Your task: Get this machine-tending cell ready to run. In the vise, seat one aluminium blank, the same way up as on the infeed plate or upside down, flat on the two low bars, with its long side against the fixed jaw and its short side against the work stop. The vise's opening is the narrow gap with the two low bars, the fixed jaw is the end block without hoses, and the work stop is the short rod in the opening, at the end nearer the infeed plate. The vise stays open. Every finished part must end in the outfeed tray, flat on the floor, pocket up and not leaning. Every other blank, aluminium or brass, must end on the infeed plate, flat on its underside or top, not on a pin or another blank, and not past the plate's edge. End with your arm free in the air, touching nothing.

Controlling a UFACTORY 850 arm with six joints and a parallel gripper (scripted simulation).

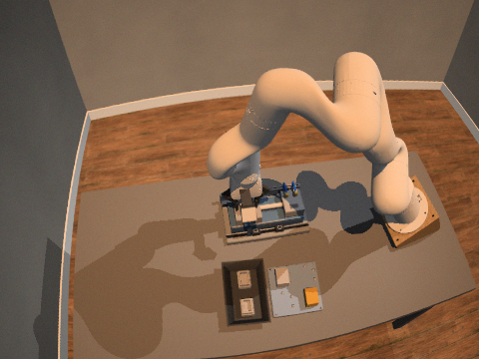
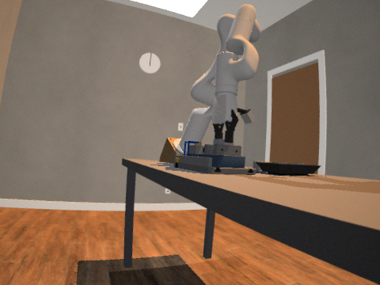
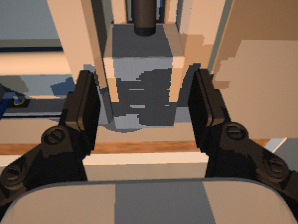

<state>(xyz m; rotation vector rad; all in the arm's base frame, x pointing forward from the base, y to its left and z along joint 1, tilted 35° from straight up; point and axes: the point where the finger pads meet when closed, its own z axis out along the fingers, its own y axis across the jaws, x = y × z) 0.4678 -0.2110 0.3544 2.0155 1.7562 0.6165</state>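
Observation:
The vise [image 1: 264, 211] stands mid-table with an aluminium blank lying in its opening. In the wrist view the grey blank [image 3: 142, 85] sits low between the two jaw walls, and the dark work stop rod [image 3: 146, 17] stands at its far end. My gripper [image 3: 144, 86] is open and straddles the blank, with a clear gap between each finger and the blank's sides. It hangs just above the vise in the top and exterior views [image 1: 245, 198] [image 2: 224, 132]. The outfeed tray [image 1: 245, 294] holds two finished parts [image 1: 243, 279] [image 1: 247, 307], lying flat.
The infeed plate [image 1: 294, 290] beside the tray carries one aluminium blank [image 1: 282, 275] and one brass blank [image 1: 311, 296]. The vise's hoses [image 1: 289, 187] are on its right end. The arm's base [image 1: 409, 214] stands at the table's right.

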